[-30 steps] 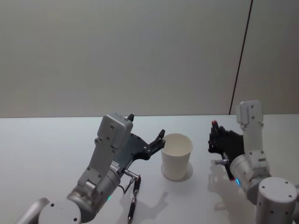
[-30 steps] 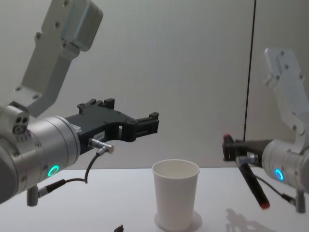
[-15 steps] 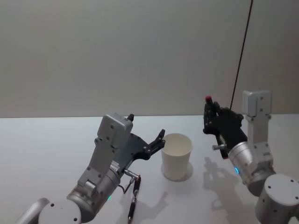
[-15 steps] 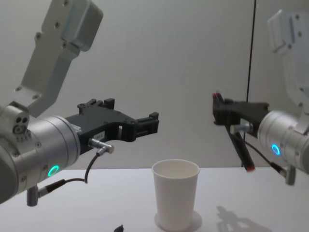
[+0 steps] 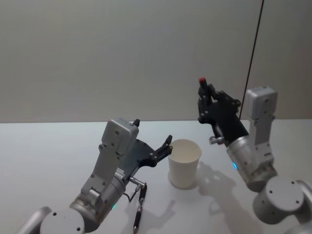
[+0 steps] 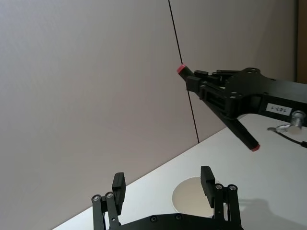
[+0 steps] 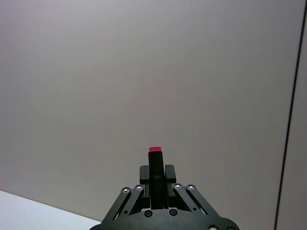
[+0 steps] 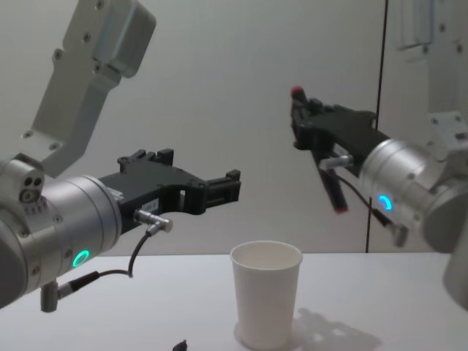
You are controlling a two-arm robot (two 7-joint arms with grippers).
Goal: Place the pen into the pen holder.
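The pen holder, a white paper cup (image 5: 184, 163), stands upright on the table; I also see the cup (image 8: 265, 292) from the side and its rim (image 6: 178, 207) from the left wrist. The pen (image 8: 333, 191) is dark with red ends. My right gripper (image 5: 204, 100) is shut on the pen and holds it tilted in the air, above the cup and to its right. The right gripper (image 8: 301, 123) grips the pen's upper part, and the red cap (image 7: 154, 150) sticks out past the fingers. My left gripper (image 5: 165, 146) hovers open just left of the cup rim.
A slim dark object (image 5: 140, 207) lies on the white table (image 5: 48, 156) under my left arm. A plain wall stands behind, with a thin dark vertical line (image 5: 251, 63) at the right. Bare table shows left of the cup and behind it.
My right gripper has risen and swung left with the pen, from low at the cup's right to high near the cup. The left arm has not moved.
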